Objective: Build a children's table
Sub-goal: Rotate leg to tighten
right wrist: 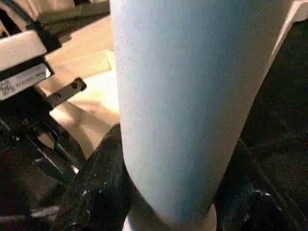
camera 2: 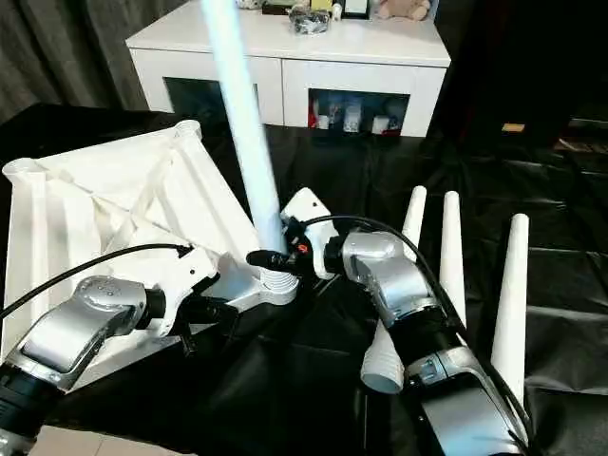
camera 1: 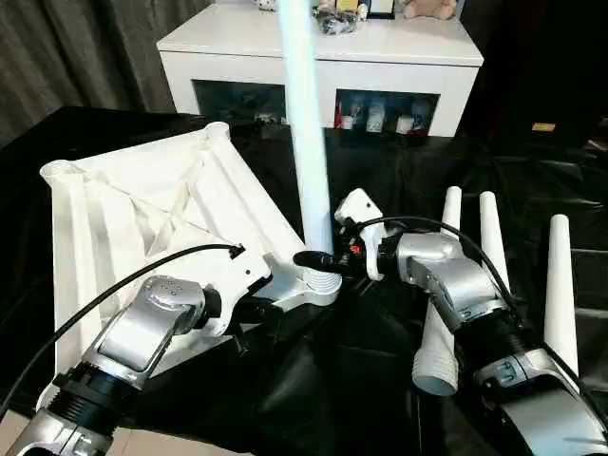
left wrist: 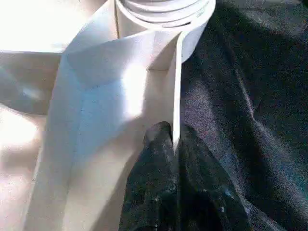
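right gripper (camera 1: 318, 258): black fingers clamped round base of upright leg (camera 1: 306, 123), smooth round white plastic, seated in corner socket (camera 1: 321, 283) of table top (camera 1: 142, 214). left gripper (left wrist: 174, 144): fingers pinched on thin raised rim by same corner. top lies underside up, ribbed, tilted, on black sheet (camera 1: 380, 380). 3 spare legs (camera 1: 489, 247) lie beside r. forearm, tapered, hollow ends. small label on wrist mount, unreadable. white cabinet (camera 1: 323, 57) w/ dark glass doors behind.
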Robot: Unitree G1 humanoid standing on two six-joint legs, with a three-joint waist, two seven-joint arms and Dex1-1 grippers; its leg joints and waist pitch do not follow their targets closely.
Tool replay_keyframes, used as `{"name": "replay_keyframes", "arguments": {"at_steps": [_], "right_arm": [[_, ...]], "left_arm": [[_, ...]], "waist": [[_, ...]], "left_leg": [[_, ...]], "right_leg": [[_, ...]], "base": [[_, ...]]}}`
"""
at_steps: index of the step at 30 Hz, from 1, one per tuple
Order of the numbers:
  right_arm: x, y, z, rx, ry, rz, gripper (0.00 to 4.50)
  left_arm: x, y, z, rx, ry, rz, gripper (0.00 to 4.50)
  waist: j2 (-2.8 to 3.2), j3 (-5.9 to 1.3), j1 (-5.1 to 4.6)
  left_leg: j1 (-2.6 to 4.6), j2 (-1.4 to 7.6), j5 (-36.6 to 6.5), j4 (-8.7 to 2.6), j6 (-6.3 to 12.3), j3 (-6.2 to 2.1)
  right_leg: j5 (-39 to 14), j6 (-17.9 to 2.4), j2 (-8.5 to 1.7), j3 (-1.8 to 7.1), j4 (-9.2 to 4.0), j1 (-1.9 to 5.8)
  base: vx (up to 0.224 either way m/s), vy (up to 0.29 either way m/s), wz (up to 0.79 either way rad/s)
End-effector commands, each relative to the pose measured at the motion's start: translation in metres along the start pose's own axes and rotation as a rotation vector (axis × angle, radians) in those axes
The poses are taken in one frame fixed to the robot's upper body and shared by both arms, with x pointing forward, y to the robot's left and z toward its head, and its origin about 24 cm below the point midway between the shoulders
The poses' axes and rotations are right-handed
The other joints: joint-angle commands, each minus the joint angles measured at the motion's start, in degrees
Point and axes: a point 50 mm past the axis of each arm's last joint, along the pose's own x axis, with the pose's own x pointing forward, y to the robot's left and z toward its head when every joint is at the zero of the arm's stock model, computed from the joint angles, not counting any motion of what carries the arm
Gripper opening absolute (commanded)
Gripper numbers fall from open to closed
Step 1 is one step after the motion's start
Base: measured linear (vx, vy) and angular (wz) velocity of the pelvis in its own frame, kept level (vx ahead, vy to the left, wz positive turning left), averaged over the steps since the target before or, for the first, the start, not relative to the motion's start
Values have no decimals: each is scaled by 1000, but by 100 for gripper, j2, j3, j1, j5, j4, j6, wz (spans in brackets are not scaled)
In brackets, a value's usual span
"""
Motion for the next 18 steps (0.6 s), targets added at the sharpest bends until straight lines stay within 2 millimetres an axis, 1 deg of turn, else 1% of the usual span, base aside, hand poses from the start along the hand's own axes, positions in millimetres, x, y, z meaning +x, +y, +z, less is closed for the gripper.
{"name": "replay_keyframes", "arguments": {"at_steps": [1, 4, 5, 6, 8, 11, 12, 15, 18], "right_arm": [[-5, -3, -21, 74, 28, -53, 186], [-7, -3, -27, 98, 17, -74, 186], [-8, -3, -29, 104, 11, -83, 186], [-8, -3, -29, 104, 11, -83, 186], [-11, -1, -37, 123, -8, -111, 186], [-13, 1, -42, 130, -19, -122, 186], [-14, 3, -45, 121, -13, -131, 186], [-17, 8, -53, 95, -5, -156, 186], [-20, 12, -57, 119, -35, -193, 186]], "left_arm": [[5, -9, -7, -37, 7, -53, 0], [5, -8, -7, -38, 7, -51, 0], [5, -8, -7, -38, 7, -49, 0], [5, -8, -7, -38, 7, -49, 0], [5, -7, -7, -41, 5, -45, 0], [5, -7, -6, -42, 3, -42, 0], [5, -7, -6, -43, 2, -40, 0], [5, -6, -6, -45, -1, -35, 0], [5, -6, -5, -49, -4, -31, 0]], "waist": [[3, -342, 42], [-5, -345, 49], [7, -347, 52], [1, -346, 51], [15, -338, 57], [4, -337, 60], [15, -333, 63], [9, -331, 73], [11, -325, 82]], "left_leg": [[-51, 72, -446, -370, 330, -11], [-51, 72, -428, -371, 340, -9], [-45, 70, -428, -369, 339, -10], [-47, 69, -426, -369, 341, -8], [-44, 74, -468, -374, 334, -8], [-42, 72, -536, -386, 303, -10], [-39, 75, -564, -388, 285, -10], [-38, 74, -588, -394, 262, -11], [-36, 75, -613, -405, 244, -12]], "right_leg": [[-166, -1495, -321, 252, -364, 362], [-108, -1505, -317, 248, -362, 361], [-107, -1508, -316, 247, -361, 359], [-98, -1509, -317, 248, -365, 360], [-148, -1496, -322, 251, -372, 353], [-245, -1444, -316, 249, -386, 359], [-301, -1421, -319, 250, -398, 355], [-370, -1381, -316, 252, -403, 350], [-414, -1318, -314, 257, -416, 344]], "base": [[0, 0, 0], [0, 0, 0], [0, 0, 0], [0, 0, 0], [0, 0, 0], [0, 0, 0], [0, 0, 0], [0, 0, 0], [0, 0, 0]]}}
